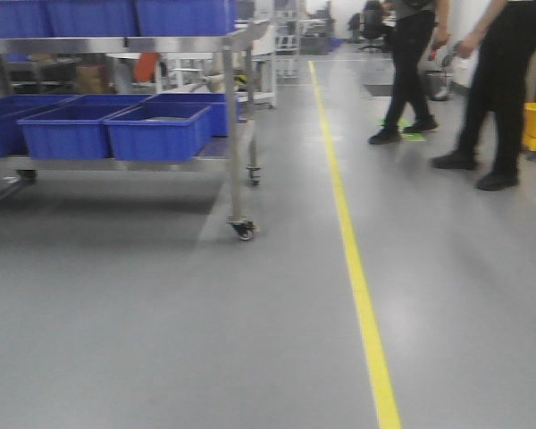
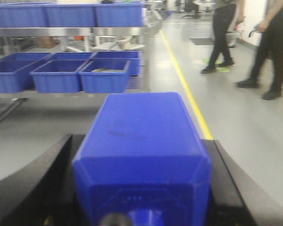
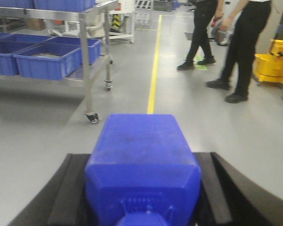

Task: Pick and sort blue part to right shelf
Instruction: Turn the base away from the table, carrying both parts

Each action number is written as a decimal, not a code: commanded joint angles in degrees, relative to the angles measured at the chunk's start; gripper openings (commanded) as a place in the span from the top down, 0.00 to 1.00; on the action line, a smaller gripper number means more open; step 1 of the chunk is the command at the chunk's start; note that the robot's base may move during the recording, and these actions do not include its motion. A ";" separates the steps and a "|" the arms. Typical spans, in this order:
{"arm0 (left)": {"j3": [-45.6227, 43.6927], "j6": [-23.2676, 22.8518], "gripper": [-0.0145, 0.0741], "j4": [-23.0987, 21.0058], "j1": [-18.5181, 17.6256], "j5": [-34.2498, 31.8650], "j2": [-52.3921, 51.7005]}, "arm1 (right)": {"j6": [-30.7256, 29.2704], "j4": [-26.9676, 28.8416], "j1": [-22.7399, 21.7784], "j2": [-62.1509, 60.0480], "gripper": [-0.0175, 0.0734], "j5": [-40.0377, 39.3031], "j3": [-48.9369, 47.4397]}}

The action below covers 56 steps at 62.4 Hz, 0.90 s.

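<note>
The right gripper (image 3: 142,155) is clamped on a blue part (image 3: 141,165). Its black fingers (image 3: 61,193) press on both sides of the boxy body. The part fills the gap between them. The end of the part nearest the camera is cut off by the bottom edge, so its top cannot be made out. The left gripper (image 2: 141,139) is clamped the same way on the other blue part (image 2: 141,150), with a black finger (image 2: 33,188) on each side. That one looks the same, big and boxy, and its near end is blurry too. Both parts are up in the air above the grey floor (image 1: 161,340), well apart from the shelf (image 1: 232,116). The shelf is a shiny metal rack on little wheels (image 1: 243,231). It stands ahead and off to the left in all three views. Blue bins (image 1: 156,134) sit side by side on its lower level, and more blue bins (image 1: 183,16) sit on the top level. A yellow line (image 1: 362,286) runs along the floor just to the right of the shelf. Two people in dark trousers (image 1: 496,89) stand past the line. A yellow bucket (image 3: 271,66) sits near them.
</note>
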 commanded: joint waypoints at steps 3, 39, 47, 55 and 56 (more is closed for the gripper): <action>-2.15 -0.14 0.40 -0.59 0.16 -4.90 0.65 | -0.31 -0.74 -0.25 0.46 0.38 -5.34 -1.67; -2.05 -0.14 0.40 -0.59 0.16 -4.66 0.65 | -0.31 -0.74 -0.25 0.47 0.38 -5.29 -1.67; -2.05 -0.14 0.40 -0.59 0.16 -4.66 0.65 | -0.31 -0.74 -0.25 0.47 0.38 -5.29 -1.67; -2.05 -0.14 0.40 -0.59 0.16 -4.66 0.65 | -0.31 -0.74 -0.25 0.47 0.38 -5.29 -1.67; -2.05 -0.14 0.40 -0.59 0.16 -4.66 0.65 | -0.31 -0.74 -0.25 0.47 0.38 -5.29 -1.67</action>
